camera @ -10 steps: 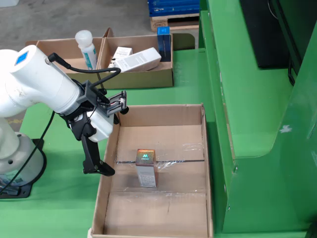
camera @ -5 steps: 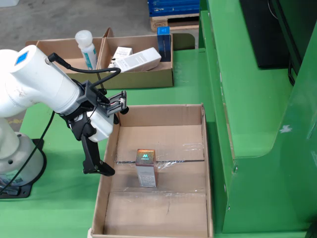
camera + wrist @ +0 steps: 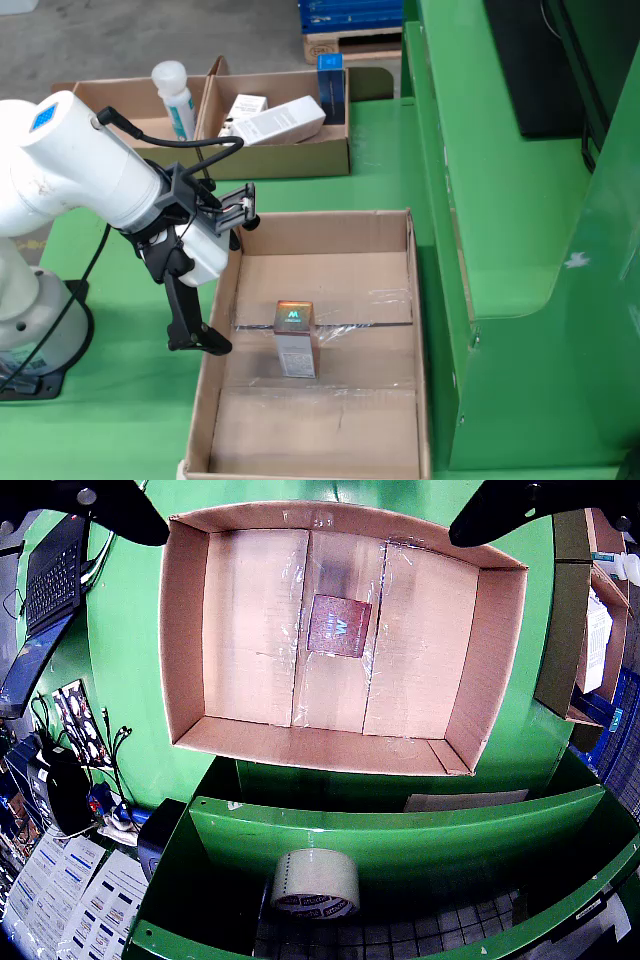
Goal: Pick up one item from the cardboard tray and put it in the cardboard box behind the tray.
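Note:
A small copper-brown carton (image 3: 296,340) with an "M" logo stands upright on the floor of the large open cardboard box (image 3: 400,300). In the wrist view the carton (image 3: 340,625) sits near the middle of the box (image 3: 185,630). My gripper (image 3: 205,338) hangs over the box's left wall in the fixed view, open and empty. Its two black fingertips (image 3: 120,510) show far apart at the top corners of the wrist view. The cardboard tray (image 3: 290,160) behind the box holds a white bottle (image 3: 174,95), white cartons (image 3: 280,120) and a blue box (image 3: 330,85).
A roll of tape (image 3: 315,883) lies on a green shelf below the box in the wrist view. A keyboard (image 3: 55,570) and cables are at its left. A tall green frame (image 3: 520,250) stands right of the box. The arm's white base (image 3: 30,320) is at the left.

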`<act>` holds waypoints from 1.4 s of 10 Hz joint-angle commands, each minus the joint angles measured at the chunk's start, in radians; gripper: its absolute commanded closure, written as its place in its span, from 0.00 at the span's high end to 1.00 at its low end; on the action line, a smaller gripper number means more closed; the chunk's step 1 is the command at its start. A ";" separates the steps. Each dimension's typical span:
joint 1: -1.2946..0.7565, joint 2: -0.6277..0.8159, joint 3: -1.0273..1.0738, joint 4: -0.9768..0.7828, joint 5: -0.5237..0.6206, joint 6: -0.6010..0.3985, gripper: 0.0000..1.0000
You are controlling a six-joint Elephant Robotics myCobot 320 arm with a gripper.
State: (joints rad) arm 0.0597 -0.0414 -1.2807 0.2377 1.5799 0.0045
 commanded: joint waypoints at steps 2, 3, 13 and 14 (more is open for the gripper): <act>0.005 0.015 0.028 0.012 -0.003 0.000 1.00; 0.005 0.015 0.028 0.012 -0.003 0.000 1.00; 0.291 0.194 -0.174 0.017 -0.151 0.231 1.00; 0.353 0.227 -0.206 0.007 -0.182 0.288 1.00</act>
State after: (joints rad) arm 0.2239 0.0827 -1.4296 0.2454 1.4757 0.1564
